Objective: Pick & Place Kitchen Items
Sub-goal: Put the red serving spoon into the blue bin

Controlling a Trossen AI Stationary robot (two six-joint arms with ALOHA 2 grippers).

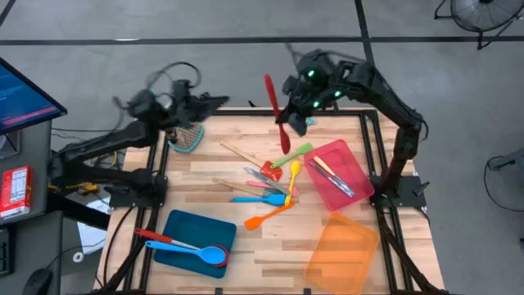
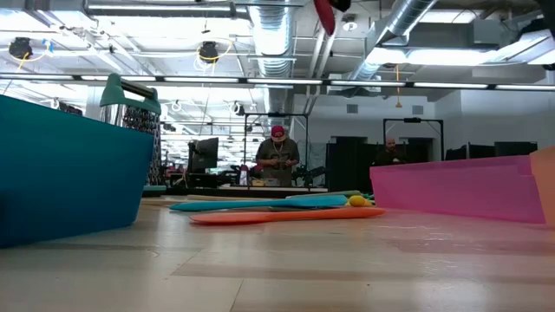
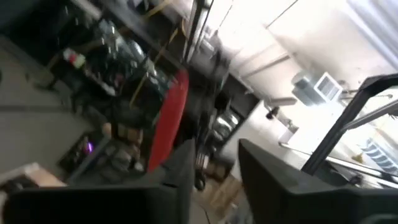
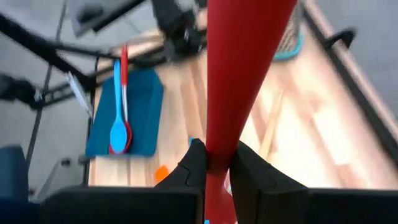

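While your right end effector (image 4: 214, 163) grips a red spatula (image 1: 276, 111) above the bench (image 1: 246, 246) (far edge), the left end effector (image 1: 214, 102) hovers near the grater (image 1: 188, 136). Its fingers are parted.

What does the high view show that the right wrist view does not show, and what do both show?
Only the high view shows the red tray with utensils in it, the orange tray and the left gripper near the grater. Only the right wrist view shows the right gripper shut on the red spatula from close up. Both show the blue tray holding a blue spoon and the grater.
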